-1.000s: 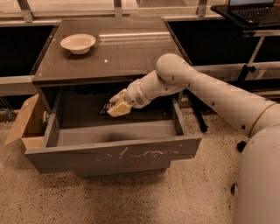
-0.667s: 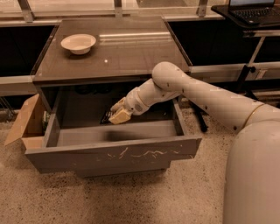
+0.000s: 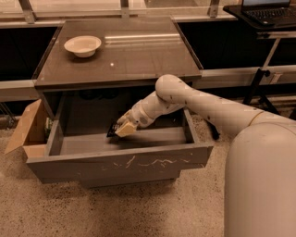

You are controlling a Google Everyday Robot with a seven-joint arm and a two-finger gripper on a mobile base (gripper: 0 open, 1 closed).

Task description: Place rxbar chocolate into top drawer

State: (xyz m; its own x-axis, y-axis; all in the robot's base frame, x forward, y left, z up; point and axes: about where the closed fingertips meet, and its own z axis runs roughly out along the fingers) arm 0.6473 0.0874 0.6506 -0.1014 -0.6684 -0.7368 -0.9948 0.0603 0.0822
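Observation:
The top drawer is pulled open below the tabletop; its grey front panel has pale scratches. My gripper reaches down into the drawer from the right, low over the drawer floor at its middle. It is opening around the rxbar chocolate, a small flat black bar that sticks out to the left of the pale fingers. The bar is tilted, with its lower end close to the drawer floor.
A white bowl stands on the cabinet top at the back left. A brown cardboard box sits on the floor left of the drawer. A stand with a laptop is at the far right.
My gripper has moved down and to the left, deeper into the drawer, and is now opening to let go of the bar.

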